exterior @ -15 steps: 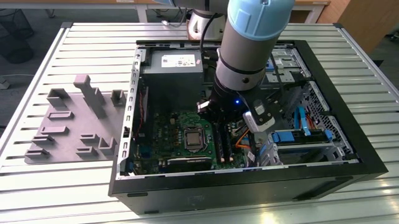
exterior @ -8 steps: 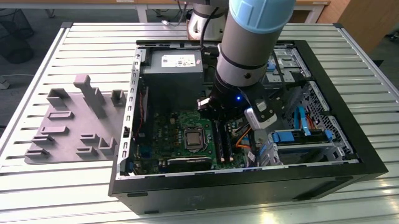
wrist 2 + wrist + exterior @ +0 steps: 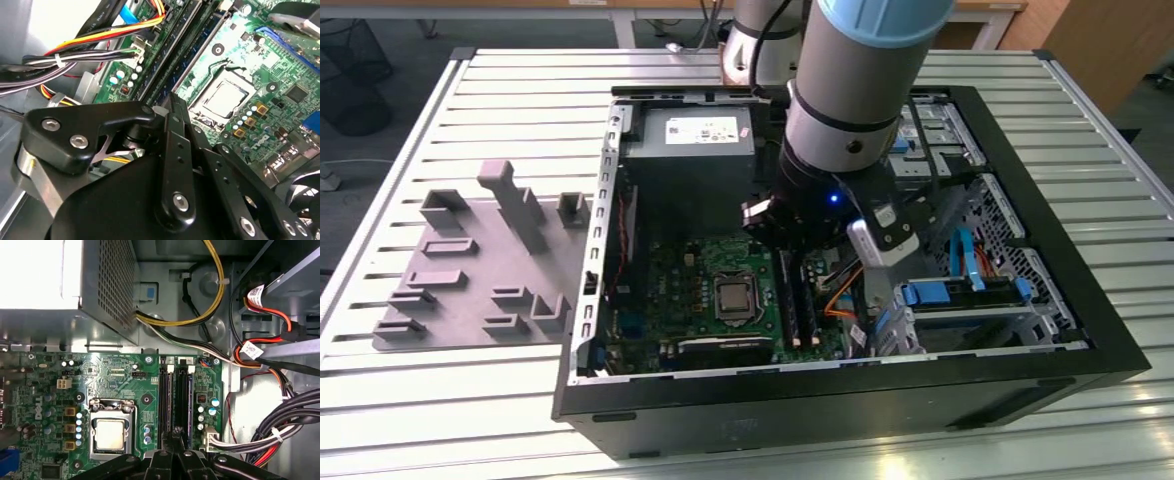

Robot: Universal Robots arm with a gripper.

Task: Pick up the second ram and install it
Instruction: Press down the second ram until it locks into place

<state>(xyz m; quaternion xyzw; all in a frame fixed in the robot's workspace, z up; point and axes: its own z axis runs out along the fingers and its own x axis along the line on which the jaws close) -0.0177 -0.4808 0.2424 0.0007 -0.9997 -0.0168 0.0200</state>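
Exterior view, slatted metal table (image 3: pixel 494 100), open computer case (image 3: pixel 1067 330)

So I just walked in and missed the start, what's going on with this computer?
A robot arm is reaching down into an open computer case lying on a slatted table. Its tool sits right over the memory slots on the green motherboard, beside the processor socket. At least one of the slots looks filled with a stick. A grey fixture tray lies on the table beside the case.
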